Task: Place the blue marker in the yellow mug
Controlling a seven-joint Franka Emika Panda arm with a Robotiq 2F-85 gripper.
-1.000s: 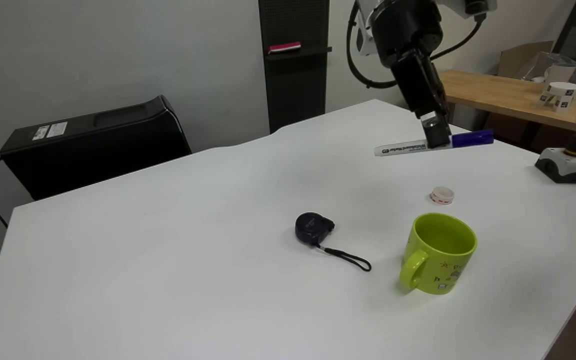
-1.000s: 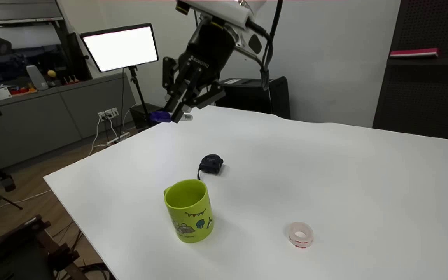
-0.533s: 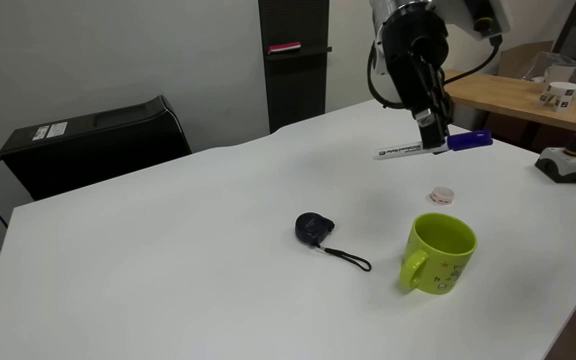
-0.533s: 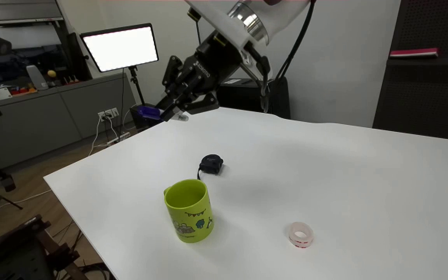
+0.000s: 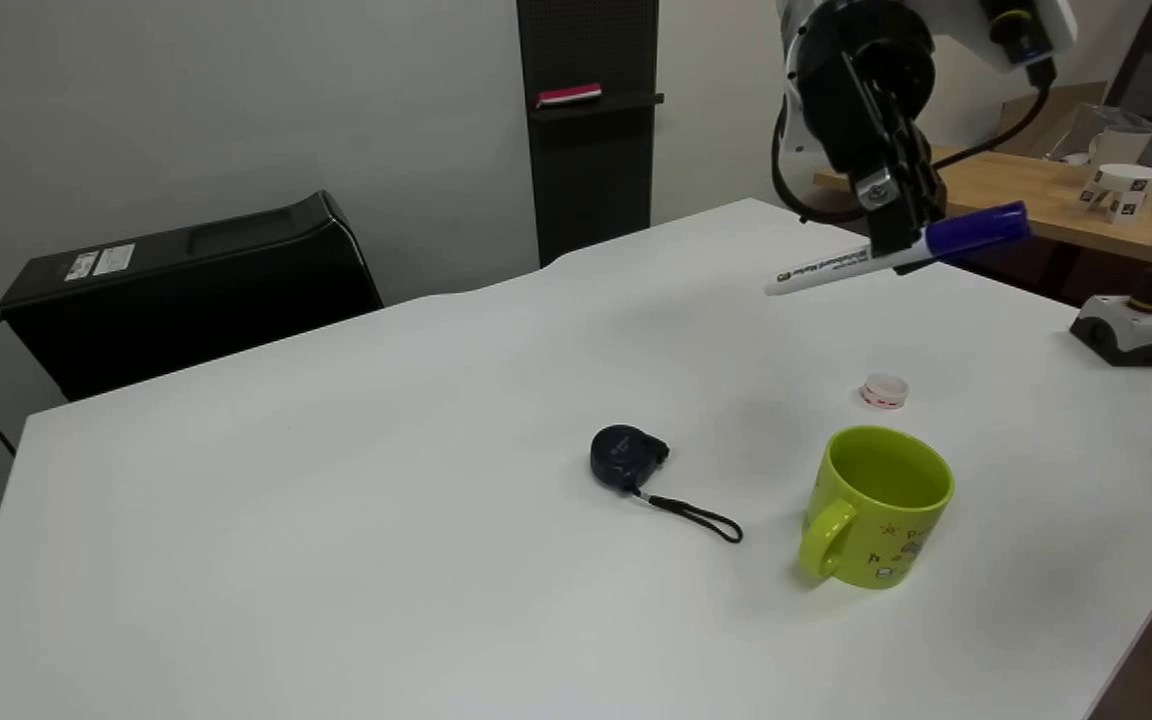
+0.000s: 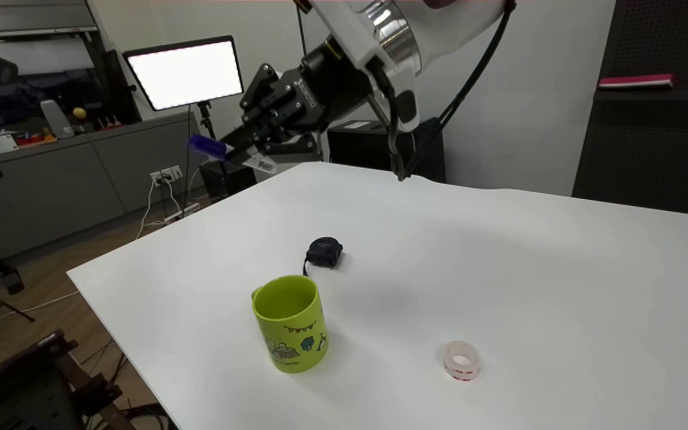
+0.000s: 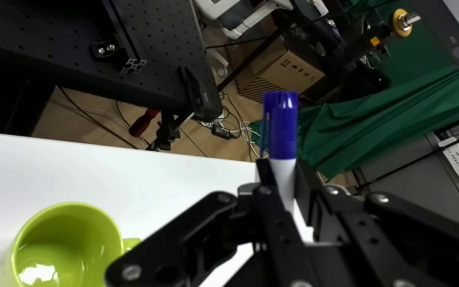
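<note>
The blue marker (image 5: 978, 231) has a white barrel and a blue-purple cap. My gripper (image 5: 899, 252) is shut on its white barrel, just below the cap, and holds it in the air above the table. The marker is tilted, cap end higher than the barrel end. The cap also shows in an exterior view (image 6: 208, 146) and in the wrist view (image 7: 283, 125), pointing away from the gripper. The yellow-green mug (image 5: 886, 535) stands upright on the table, below and apart from the marker. Its inside looks empty in the wrist view (image 7: 60, 243).
A black tape measure (image 5: 624, 457) with a cord loop lies near the mug's handle side. A small tape roll (image 6: 462, 361) lies on the white table (image 6: 529, 286). A switch box (image 5: 1136, 330) sits at the table's far side in an exterior view.
My gripper has tilted more towards level and risen, carrying the marker. The cap end now points higher and further out. The mug, tape measure and tape roll have not moved.
</note>
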